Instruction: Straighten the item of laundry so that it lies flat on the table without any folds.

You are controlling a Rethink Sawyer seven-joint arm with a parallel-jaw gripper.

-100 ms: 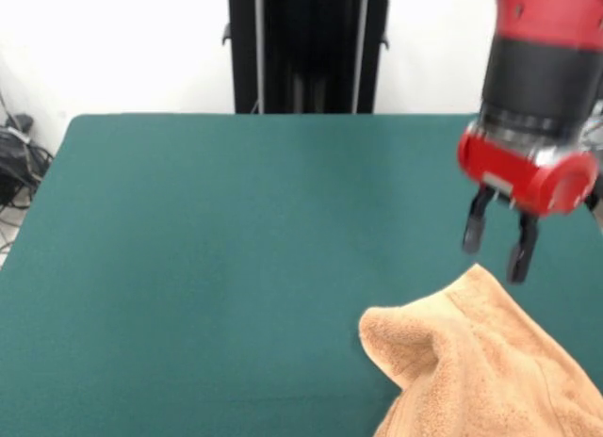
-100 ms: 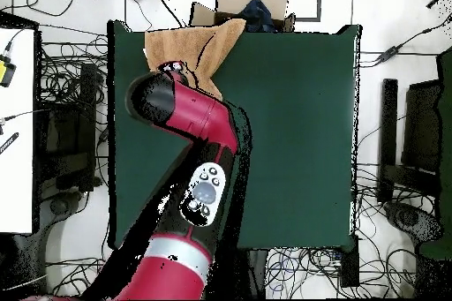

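Fingers: my two dark fingertips (image 1: 474,232) hang spread apart with nothing between them, pointing down at the towel.
Gripper: my gripper (image 1: 497,248) is moving well above the towel's raised far edge, not touching it as far as the front view shows; in the overhead view my own arm hides it.
Wrist: a red collar and a black band sit above the fingers, over the towel's far side.
Arm: my red and black arm (image 2: 190,143) reaches across the table to the towel's corner of it, covering part of the cloth from above.
Towel: the orange-tan towel (image 1: 480,371) lies bunched, with a rounded fold humped up on the side away from my gripper and a ridge running toward my fingers; part of it runs out of the front picture.
Table: the green table (image 1: 207,267) carries the towel at one corner, by the edge; the rest of the top beside the towel is bare felt.
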